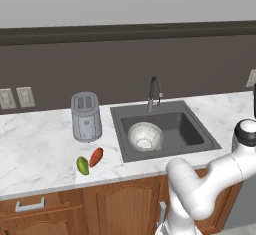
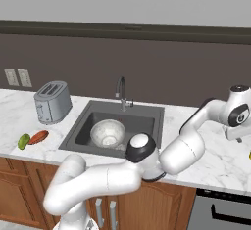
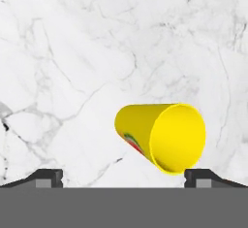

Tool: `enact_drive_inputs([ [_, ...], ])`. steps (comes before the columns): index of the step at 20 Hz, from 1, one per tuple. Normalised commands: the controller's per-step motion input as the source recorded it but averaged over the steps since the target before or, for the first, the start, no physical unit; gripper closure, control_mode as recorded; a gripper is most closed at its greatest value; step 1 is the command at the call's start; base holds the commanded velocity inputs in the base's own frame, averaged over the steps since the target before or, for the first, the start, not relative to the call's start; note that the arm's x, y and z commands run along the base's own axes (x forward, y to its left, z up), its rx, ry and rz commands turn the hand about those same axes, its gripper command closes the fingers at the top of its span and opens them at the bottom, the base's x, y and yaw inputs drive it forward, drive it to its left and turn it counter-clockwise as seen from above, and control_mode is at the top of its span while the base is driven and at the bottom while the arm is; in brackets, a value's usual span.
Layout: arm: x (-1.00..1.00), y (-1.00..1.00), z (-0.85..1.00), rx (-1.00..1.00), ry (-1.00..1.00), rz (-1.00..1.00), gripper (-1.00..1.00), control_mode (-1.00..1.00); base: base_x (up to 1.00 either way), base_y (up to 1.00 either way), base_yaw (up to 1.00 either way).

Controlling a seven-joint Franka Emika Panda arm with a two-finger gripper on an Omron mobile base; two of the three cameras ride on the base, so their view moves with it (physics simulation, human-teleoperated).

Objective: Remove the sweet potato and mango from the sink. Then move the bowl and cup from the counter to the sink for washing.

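Hand view: gripper point(image 3: 124, 177) spread wide above the worktop point(image 3: 72, 52), holding nothing. Yellow cup point(image 3: 162, 135) just ahead, toward the right fingertip point(image 3: 203, 176). Best to shift right, center the cup body, then close gently.

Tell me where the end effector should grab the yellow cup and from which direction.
Grip the cup across its round side walls near the middle, coming straight down from above. It seems to stand upright on the marble counter, and the open end effector hangs over it, fingers wide.
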Motion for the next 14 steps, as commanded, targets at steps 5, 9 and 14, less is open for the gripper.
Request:
enact_drive_inputs([
  [5, 0.17, -0.19, 0.0, 0.04, 0.06, 0.0, -1.0, -1.0, 0.0, 0.0, 0.0],
  [9, 0.17, -0.18, 0.0, 0.07, 0.08, 0.0, -1.0, -1.0, 0.0, 0.0, 0.0],
  [14, 0.15, -0.18, 0.0, 0.09, 0.12, 0.0, -1.0, -1.0, 0.0, 0.0, 0.0],
])
